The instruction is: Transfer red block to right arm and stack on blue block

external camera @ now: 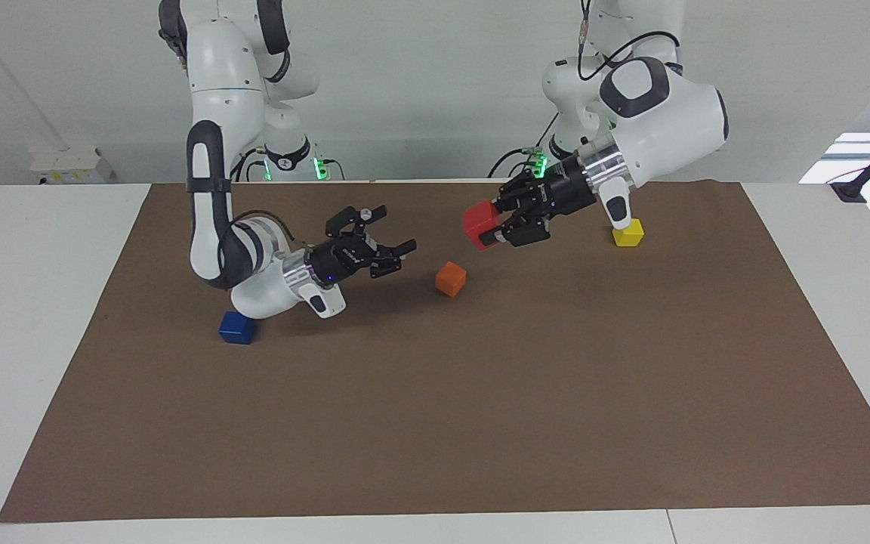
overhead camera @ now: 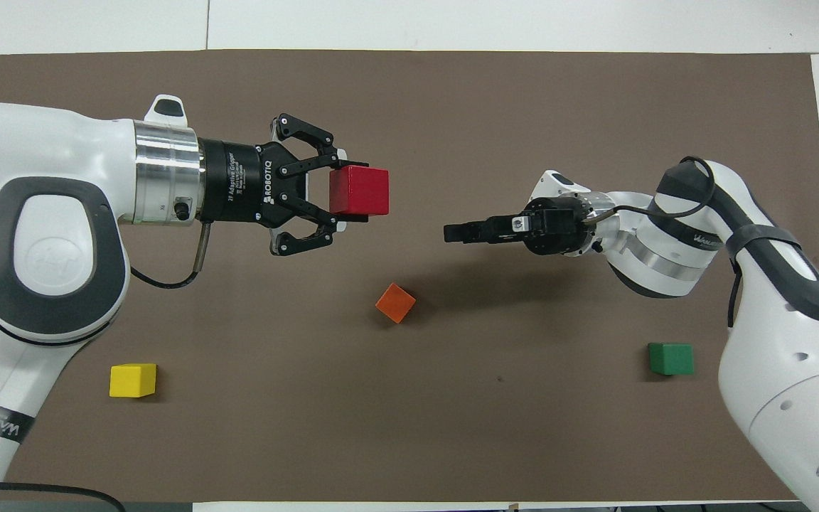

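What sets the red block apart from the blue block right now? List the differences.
The red block is bright red; the blue block is deep blue. The red block is held up in the air by the left hand, shut on it; the blue block rests on the brown mat, ungripped. The red block hangs between the two hands, while the blue block lies under the right arm. Both are small cubes of matching size.

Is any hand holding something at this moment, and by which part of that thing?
The left hand holds the red block in the air by two opposite side faces, near the end that faces the arm. The right hand is open and holds nothing.
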Controlling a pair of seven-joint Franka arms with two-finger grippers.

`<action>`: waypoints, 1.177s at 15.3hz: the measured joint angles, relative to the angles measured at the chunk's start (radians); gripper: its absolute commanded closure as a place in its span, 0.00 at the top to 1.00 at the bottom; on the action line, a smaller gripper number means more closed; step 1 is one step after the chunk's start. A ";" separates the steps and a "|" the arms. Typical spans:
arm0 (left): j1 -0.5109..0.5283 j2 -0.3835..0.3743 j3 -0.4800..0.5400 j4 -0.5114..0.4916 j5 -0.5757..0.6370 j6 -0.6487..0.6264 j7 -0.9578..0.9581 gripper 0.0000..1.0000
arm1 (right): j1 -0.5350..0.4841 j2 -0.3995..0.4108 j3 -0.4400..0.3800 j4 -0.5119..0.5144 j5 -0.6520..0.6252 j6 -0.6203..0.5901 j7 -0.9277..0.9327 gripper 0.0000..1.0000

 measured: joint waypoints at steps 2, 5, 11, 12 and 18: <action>-0.014 -0.012 0.000 -0.046 -0.038 0.037 -0.025 0.00 | 0.018 0.012 0.000 0.000 0.008 0.000 -0.014 1.00; -0.047 -0.026 -0.001 -0.083 -0.066 0.096 -0.113 0.00 | 0.023 0.018 0.000 0.000 0.009 0.002 -0.015 1.00; -0.115 -0.034 -0.002 -0.124 -0.073 0.189 -0.217 0.00 | 0.084 0.019 0.000 0.000 0.056 0.057 -0.035 1.00; -0.121 -0.037 -0.002 -0.131 -0.073 0.192 -0.217 0.00 | 0.092 0.019 0.000 0.000 0.059 0.063 -0.038 1.00; -0.128 -0.055 -0.001 -0.168 -0.073 0.188 -0.146 0.00 | 0.111 0.020 0.000 0.000 0.074 0.097 -0.061 1.00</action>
